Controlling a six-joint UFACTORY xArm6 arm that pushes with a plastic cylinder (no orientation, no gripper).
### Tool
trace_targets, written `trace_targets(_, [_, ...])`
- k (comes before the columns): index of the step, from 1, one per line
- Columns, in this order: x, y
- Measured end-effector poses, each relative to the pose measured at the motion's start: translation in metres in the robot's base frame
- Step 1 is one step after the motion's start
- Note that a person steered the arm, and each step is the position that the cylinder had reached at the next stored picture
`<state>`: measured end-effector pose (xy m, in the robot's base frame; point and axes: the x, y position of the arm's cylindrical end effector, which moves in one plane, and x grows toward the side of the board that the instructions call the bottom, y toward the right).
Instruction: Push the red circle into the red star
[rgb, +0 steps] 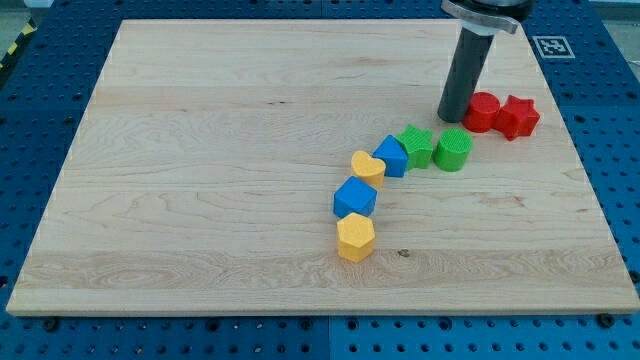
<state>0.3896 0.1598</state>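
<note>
The surface (200, 150), a pale wooden board, has its front edge nearest the camera at the view's bottom, and it carries every block.

The tool is a straight dark rod with nothing to open or close and nothing in its hold; my tip (456, 118) stands on the board just to the view's left of the red circle (482, 111), touching it or nearly so. The contact itself is hard to make out. The rod's upper part and its mount are cut off by the view's top edge.

The red circle sits pressed against the red star (518, 116), which lies on the circle's right in the view, near the board's right edge.

Below and left of the red circle runs a curved chain of blocks. The green circle (453, 149) is closest to it, then the green star (416, 146), then a blue block (392, 156) whose shape is unclear, then the yellow heart (368, 166). Farther down come a blue cube (354, 198) and, farthest from the red circle, a yellow hexagon (355, 238). Neighbours in the chain touch or nearly touch.
</note>
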Motion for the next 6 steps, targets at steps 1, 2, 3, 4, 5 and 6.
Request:
trace_targets(1, [0.000,-0.011])
trace_targets(2, [0.000,-0.011])
trace_targets(3, [0.011,-0.011])
trace_targets(4, [0.019,0.001])
trace_targets(5, [0.020,0.042])
trace_targets(6, [0.045,0.066])
